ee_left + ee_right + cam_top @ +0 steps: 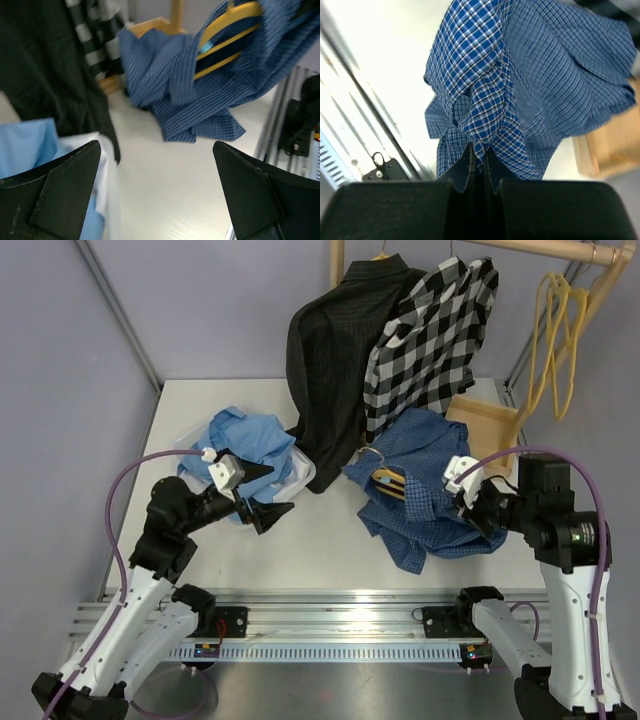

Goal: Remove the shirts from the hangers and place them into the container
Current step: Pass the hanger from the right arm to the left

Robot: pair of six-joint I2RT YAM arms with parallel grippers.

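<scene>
The dark blue small-check shirt (420,495) is held crumpled above the table at the right, with a yellow hanger (392,483) still inside its collar. My right gripper (463,507) is shut on a fold of this shirt (520,90), and the cloth bunches between the fingers (478,155). A light blue shirt (245,440) fills the white container (303,476) at the left. My left gripper (270,492) hovers just in front of the container, open and empty (157,192), facing the blue shirt (200,95) and its hanger (225,40). The black pinstriped shirt (330,360) and the large-check shirt (430,330) hang from the rail.
The wooden rail (540,250) crosses the back, with several empty yellow hangers (555,340) hooked at its right end. The rack's wooden base (485,420) lies behind the blue shirt. The black shirt's hem drapes down beside the container. A metal rail (340,625) runs along the near edge.
</scene>
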